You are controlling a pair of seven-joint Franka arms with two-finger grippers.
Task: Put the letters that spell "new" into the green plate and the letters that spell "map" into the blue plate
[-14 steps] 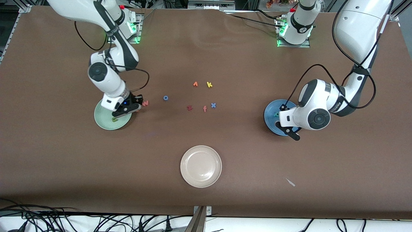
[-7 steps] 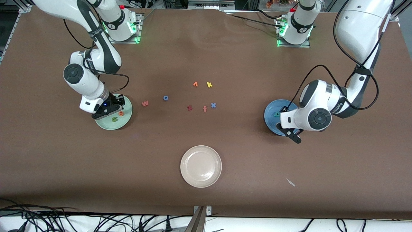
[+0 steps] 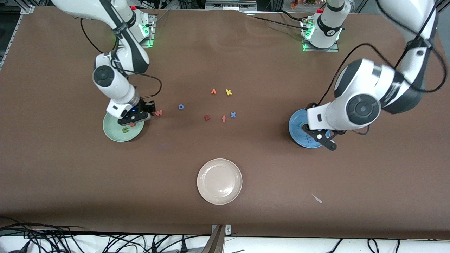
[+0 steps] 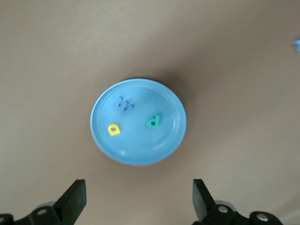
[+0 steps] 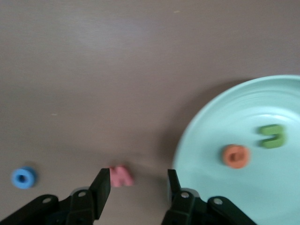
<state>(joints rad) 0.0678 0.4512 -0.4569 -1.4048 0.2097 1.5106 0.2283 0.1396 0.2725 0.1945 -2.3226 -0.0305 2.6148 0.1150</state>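
The left gripper [image 3: 325,137] is hanging over the blue plate [image 3: 297,131], its fingers spread wide with nothing between them. From across the table the arm is covering most of that plate, but the left wrist view is showing all of it [image 4: 138,121]: a smooth, glossy round dish holding the blue m [image 4: 125,103], the teal p [image 4: 153,121] and the yellow a [image 4: 114,129], each lying flat and apart from the others. The m's long axis is running slantwise across the plate.

The right gripper [image 3: 137,115] is sitting low over the rim of the green plate [image 3: 112,130], at the edge toward the middle of the table, jaws partly parted and gripping nothing. The front view is showing the olive n [image 3: 125,130] on the plate and just a sliver of the orange e [image 3: 132,124] under the gripper. The right wrist view is giving the e [image 5: 236,156] in full, a rounded foam shape, with the n [image 5: 273,136] near it, both on the pale mint plate [image 5: 211,136]. The pink w [image 5: 121,176] is lying on the brown table covering just beside the plate's rim, showing between the black fingers [image 5: 100,190] in that view.

Toward the table's middle are lying the blue o [image 3: 181,106], a dark red z [image 3: 207,117], a salmon f [image 3: 223,118], a blue x [image 3: 232,114], a yellow k [image 3: 229,92] and an orange letter [image 3: 213,91]. A cream plate [image 3: 219,181] is sitting nearer the front camera.
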